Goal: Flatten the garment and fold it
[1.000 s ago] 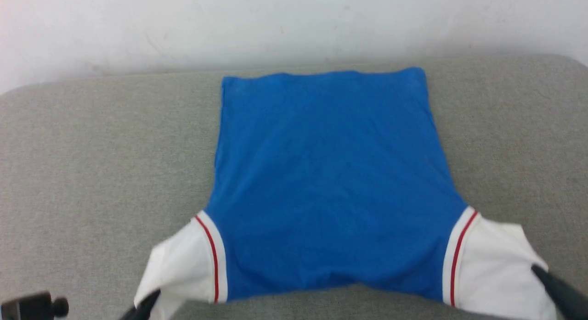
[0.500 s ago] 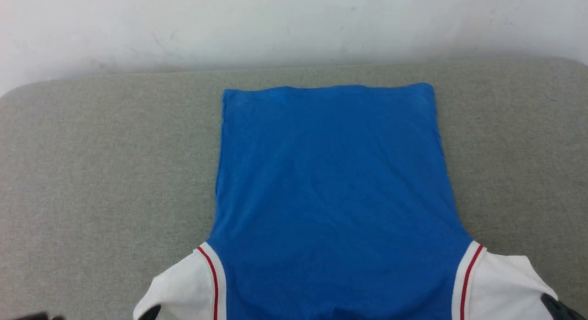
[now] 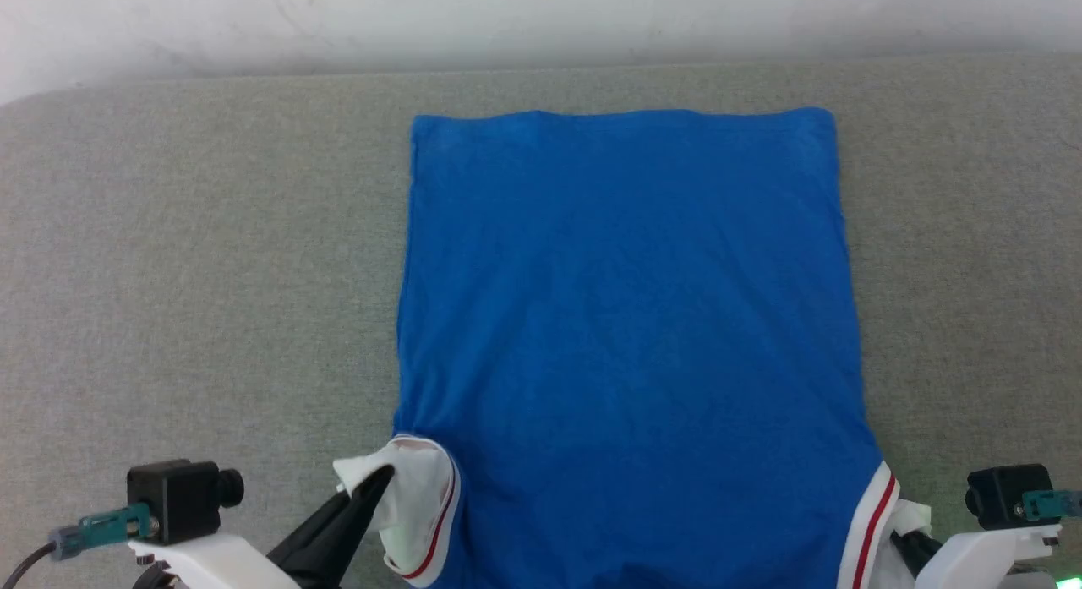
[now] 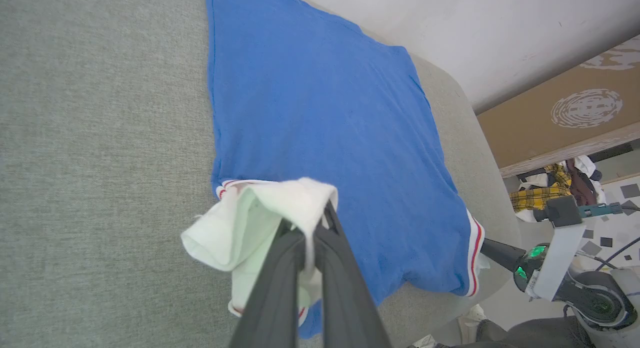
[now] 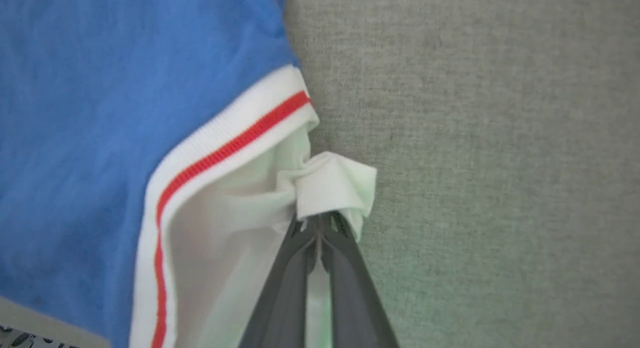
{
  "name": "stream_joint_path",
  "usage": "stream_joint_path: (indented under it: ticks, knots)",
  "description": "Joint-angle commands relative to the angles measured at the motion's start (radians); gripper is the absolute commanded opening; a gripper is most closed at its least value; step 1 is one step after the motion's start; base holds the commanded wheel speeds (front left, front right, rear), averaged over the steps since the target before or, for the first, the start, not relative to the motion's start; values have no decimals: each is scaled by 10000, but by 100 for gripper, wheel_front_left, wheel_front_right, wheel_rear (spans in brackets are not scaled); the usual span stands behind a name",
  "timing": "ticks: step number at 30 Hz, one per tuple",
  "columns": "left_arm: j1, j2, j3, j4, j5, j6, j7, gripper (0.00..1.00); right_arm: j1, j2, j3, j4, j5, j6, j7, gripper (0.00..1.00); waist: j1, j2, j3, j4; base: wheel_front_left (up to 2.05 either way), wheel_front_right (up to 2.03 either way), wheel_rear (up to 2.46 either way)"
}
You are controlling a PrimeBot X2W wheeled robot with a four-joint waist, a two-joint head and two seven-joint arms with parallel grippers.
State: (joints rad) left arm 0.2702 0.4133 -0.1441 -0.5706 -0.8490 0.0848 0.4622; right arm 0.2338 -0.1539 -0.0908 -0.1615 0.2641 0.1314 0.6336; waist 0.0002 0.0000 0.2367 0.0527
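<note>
Head view: the garment (image 3: 625, 319) lies plain side up on the grey table (image 3: 194, 276), hem on the far side, shoulders at the near edge, body spread and nearly smooth. The left jaws are clamped together on the bunched white left sleeve (image 4: 260, 213), held just beside the blue body. The right jaws are clamped on a crumpled tip of the right sleeve (image 5: 330, 183), which sits just beside the red-striped trim (image 5: 225, 143).

We judge the step in hand to be flattening: the body is laid out, the sleeves are not. To do it well:

1. We draw each sleeve outward, away from the body and low over the table, so that the cloth slides and does not lift the body.
2. We move both arms together with equal pull; an uneven pull would skew the garment.
3. We stop once the trim lies straight and the sleeve is free of folds.
4. We lower each sleeve onto the table before we part the jaws; otherwise it is likely to fall back bunched.

The cloth looks soft and may stretch, so we pull gently. Folding is not yet begun.
</note>
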Motion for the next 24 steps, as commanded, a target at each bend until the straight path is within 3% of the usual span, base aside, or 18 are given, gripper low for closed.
stream_joint_path:
  ticks: [1,2,3,4,5,8,11,16,20,24]
  knots:
    - [-146,-24,-13,27,98,49,6,0,-151,22,54,206,-22,-7,-84,0,-2,0,3,17,0,0,0]
    - [-182,-38,-22,37,133,74,-6,0,-241,50,73,428,-4,-7,-232,0,-2,0,-33,0,0,0,0]
    - [-187,-43,-16,37,176,99,-30,0,-308,50,87,577,-12,-7,-390,17,-2,0,-84,-23,0,0,0]
    - [-173,-42,13,18,249,127,-92,0,-358,82,23,645,6,-7,-563,45,-2,0,-142,-46,0,0,0]
    - [-143,-55,44,-5,311,164,-159,0,-367,114,-98,625,20,-7,-660,100,-2,0,-198,-55,0,0,0]
    - [32,-39,73,-144,472,244,-260,0,-269,143,-466,-224,359,-7,-448,100,-2,0,-338,-42,0,0,0]
    - [246,-41,85,-367,554,288,-349,0,-427,74,-1095,-1997,924,-7,357,100,-2,0,-301,-6,0,0,0]
    - [237,-81,16,-656,703,219,-549,0,-2347,-621,-2165,-4210,1159,-7,1618,100,-2,0,281,257,0,0,0]
    - [-141,-141,-139,-686,769,46,-667,0,-4923,-1115,-2226,-4045,908,-7,2314,100,-2,0,1052,599,0,0,0]
    - [-605,-295,-334,-586,711,-144,-777,0,-7358,-1104,-1805,-2455,162,-7,2803,100,-2,0,1841,935,0,0,0]
